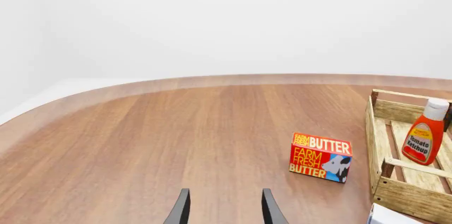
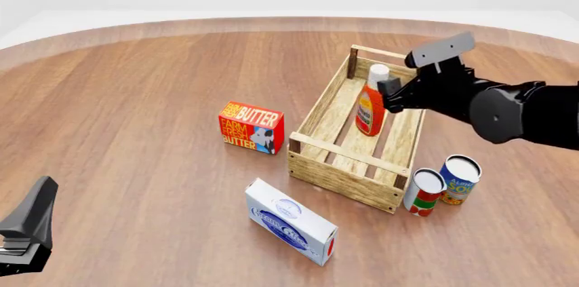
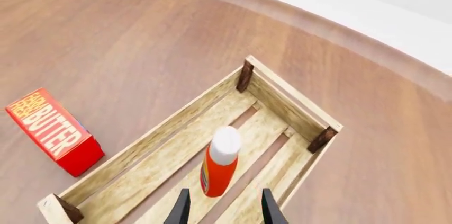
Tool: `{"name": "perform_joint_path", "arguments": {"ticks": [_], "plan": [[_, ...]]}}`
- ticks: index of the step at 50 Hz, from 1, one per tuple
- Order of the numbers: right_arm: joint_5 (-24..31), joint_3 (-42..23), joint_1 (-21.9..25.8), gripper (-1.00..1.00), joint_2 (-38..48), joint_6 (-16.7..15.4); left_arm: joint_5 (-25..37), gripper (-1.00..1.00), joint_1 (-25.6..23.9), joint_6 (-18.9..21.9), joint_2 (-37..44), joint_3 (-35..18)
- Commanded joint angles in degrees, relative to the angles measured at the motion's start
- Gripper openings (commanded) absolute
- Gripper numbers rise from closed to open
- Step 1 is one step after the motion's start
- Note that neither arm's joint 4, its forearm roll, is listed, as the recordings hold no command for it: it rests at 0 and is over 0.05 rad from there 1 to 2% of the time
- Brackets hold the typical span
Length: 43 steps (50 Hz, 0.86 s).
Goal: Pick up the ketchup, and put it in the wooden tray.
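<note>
The ketchup (image 2: 370, 107) stands upright inside the wooden tray (image 2: 318, 106), on the slats toward its far end, so the placing step looks all but done. The right tool (image 2: 391, 89) hovers just beside the white cap, its jaws spread and released. The left tool (image 1: 223, 208), also parted and holding nothing, idles at the counter's (image 2: 135, 97) near left; next, I judge, the right arm must lift clear without tipping the bottle.

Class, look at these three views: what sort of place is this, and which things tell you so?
Probably a simulated tabletop test scene, not a real kitchen: a bare wooden table against blank white surroundings, groceries like a butter box and ketchup in a wooden crate, and a robot tool.
</note>
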Motion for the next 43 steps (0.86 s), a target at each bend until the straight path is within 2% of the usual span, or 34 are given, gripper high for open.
{"name": "perform_joint_path", "arguments": {"ticks": [1,22,28,43], "plan": [[-0.07,6.28,-0.82,1.0,-6.72,-0.02,0.0,1.0,0.0,0.0,0.0,0.0],[1.74,18.28,-3.62,1.0,-20.92,2.69,0.0,1.0,0.0,0.0,0.0,0.0],[0.31,22.82,-4.37,1.0,-23.33,3.24,0.0,1.0,0.0,0.0,0.0,0.0],[6.09,28.3,-6.23,1.0,-34.87,6.24,0.0,1.0,0.0,0.0,0.0,0.0]]}}
